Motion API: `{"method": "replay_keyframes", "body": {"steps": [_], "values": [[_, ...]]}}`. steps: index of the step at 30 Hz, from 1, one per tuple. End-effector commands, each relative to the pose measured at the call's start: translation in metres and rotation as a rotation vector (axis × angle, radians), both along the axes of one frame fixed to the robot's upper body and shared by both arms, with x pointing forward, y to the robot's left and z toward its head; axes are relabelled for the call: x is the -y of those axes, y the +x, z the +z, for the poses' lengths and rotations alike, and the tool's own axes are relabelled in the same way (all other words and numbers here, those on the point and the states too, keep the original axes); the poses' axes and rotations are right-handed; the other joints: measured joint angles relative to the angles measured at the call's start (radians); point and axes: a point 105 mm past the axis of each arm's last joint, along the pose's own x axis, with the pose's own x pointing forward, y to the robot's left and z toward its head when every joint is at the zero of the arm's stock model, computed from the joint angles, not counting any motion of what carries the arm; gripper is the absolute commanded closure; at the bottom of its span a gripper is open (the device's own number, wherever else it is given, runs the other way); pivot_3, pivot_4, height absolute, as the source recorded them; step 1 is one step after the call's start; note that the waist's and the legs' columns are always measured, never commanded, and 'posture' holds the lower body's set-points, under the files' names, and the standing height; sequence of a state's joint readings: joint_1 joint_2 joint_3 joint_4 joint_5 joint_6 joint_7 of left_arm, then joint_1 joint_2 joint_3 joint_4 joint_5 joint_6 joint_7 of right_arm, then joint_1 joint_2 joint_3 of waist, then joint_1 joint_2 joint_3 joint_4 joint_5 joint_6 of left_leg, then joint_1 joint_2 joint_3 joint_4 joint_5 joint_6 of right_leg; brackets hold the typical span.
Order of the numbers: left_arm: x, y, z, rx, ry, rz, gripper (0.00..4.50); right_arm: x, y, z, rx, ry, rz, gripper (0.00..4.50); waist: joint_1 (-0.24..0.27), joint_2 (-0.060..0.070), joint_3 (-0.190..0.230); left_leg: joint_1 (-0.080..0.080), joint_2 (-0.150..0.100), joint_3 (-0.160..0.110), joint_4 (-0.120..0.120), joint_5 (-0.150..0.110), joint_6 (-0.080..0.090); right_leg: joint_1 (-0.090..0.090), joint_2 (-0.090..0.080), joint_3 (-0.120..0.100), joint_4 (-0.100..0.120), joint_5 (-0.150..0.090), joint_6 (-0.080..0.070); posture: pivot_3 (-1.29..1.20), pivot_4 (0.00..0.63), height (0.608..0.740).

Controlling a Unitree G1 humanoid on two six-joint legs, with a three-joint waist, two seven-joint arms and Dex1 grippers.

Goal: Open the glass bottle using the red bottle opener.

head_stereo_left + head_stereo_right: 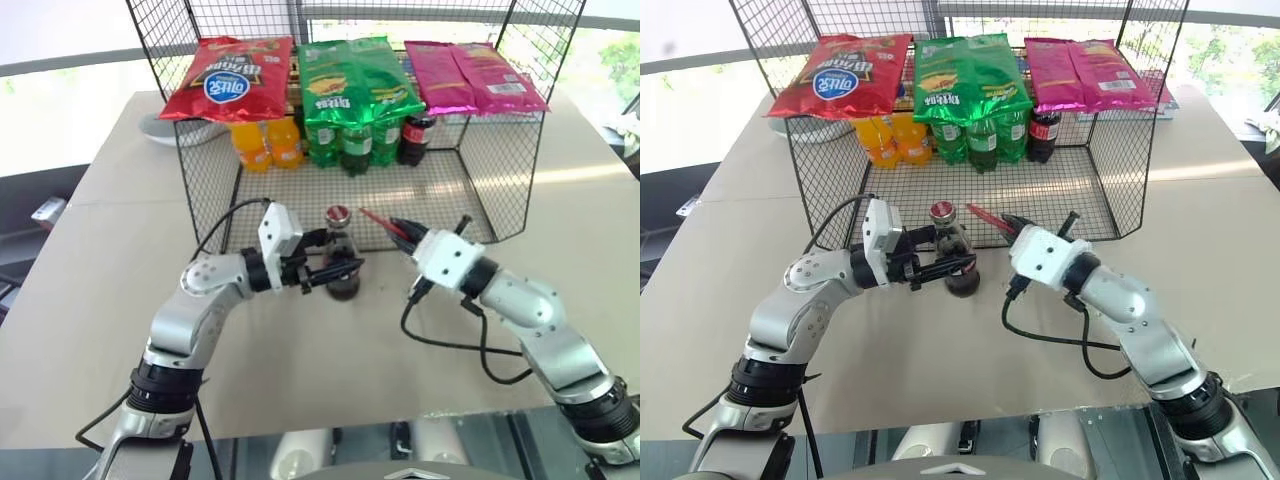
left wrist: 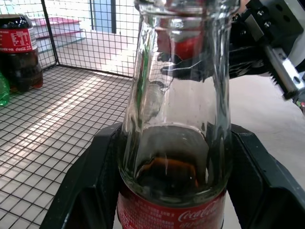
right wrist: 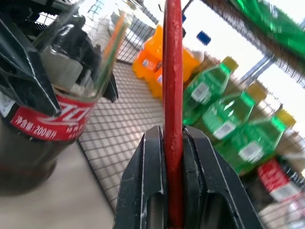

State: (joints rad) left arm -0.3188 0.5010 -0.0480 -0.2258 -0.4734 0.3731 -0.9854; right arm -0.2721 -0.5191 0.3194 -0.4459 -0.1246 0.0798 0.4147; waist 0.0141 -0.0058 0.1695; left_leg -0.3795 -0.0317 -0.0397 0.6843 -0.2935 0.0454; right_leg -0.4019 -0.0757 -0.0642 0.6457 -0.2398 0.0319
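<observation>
plainly the glass bottle (image 1: 342,262), standing on the table (image 1: 100,300) before the wire basket (image 1: 520,160), looked rigid, slick and breakable, best held low at its label. the left gripper (image 1: 340,267) clasped it there; the right gripper (image 1: 397,228) was clamped on the stiff red bottle opener (image 3: 172,95), just beside the cap (image 1: 337,213).

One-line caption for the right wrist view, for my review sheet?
Right hand clamps the red bottle opener edge-on beside the glass bottle, orange and green bottles behind.

Wire basket (image 1: 505,175) w/ orange, green, cola bottles (image 1: 267,142); snack bags (image 1: 228,77) on top; beige table (image 1: 110,260).
</observation>
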Motion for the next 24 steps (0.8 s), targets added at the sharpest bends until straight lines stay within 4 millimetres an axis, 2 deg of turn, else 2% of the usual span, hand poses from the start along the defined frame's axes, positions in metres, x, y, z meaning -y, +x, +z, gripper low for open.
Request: {"method": "replay_keyframes", "body": {"steps": [1,5,10,15,19,24], "values": [[0.006,-0.004,0.008,0.039,0.0,-0.043,2.13,-0.01,-0.003,0.019,0.138,0.035,0.013,4.5,0.0,0.0,0.0,0.0,0.0,0.001,0.0,0.0,0.0,0.0,0.0,0.001,0.0,0.0,0.0,0.0,0.15,0.74],[0.009,-0.002,0.012,0.044,0.003,-0.05,2.13,-0.017,-0.006,0.025,0.19,0.064,0.024,4.5,0.001,0.0,0.0,0.0,0.0,0.001,0.0,0.0,0.0,-0.002,0.001,0.001,0.001,0.0,0.0,0.0,0.15,0.74],[0.017,-0.001,0.018,0.046,0.001,-0.056,2.13,-0.029,-0.014,0.012,0.199,0.031,0.079,4.5,-0.001,0.0,0.0,0.0,0.0,0.003,0.0,0.0,0.0,-0.002,0.001,0.003,0.001,0.0,0.0,0.0,0.15,0.74],[0.024,-0.003,0.017,0.044,0.0,-0.058,2.13,-0.033,-0.013,-0.004,0.213,0.006,0.082,4.5,0.001,0.0,0.0,0.0,0.001,0.004,0.0,0.0,0.0,-0.003,0.001,0.004,0.002,0.0,0.0,0.0,0.15,0.74],[0.014,-0.008,0.01,0.039,0.005,-0.054,2.13,-0.033,-0.01,-0.02,0.213,-0.052,0.08,4.5,-0.001,0.0,-0.001,0.001,0.001,0.005,0.0,0.0,0.0,-0.002,0.001,0.006,0.003,0.0,0.0,0.0,0.15,0.74],[0.01,-0.011,0.008,0.044,0.011,-0.054,2.13,-0.03,-0.01,-0.027,0.233,-0.093,0.073,4.5,-0.002,0.0,-0.002,0.002,0.001,0.006,0.0,0.0,0.0,-0.003,0.002,0.007,0.004,0.0,0.0,0.0,0.15,0.74]]}}
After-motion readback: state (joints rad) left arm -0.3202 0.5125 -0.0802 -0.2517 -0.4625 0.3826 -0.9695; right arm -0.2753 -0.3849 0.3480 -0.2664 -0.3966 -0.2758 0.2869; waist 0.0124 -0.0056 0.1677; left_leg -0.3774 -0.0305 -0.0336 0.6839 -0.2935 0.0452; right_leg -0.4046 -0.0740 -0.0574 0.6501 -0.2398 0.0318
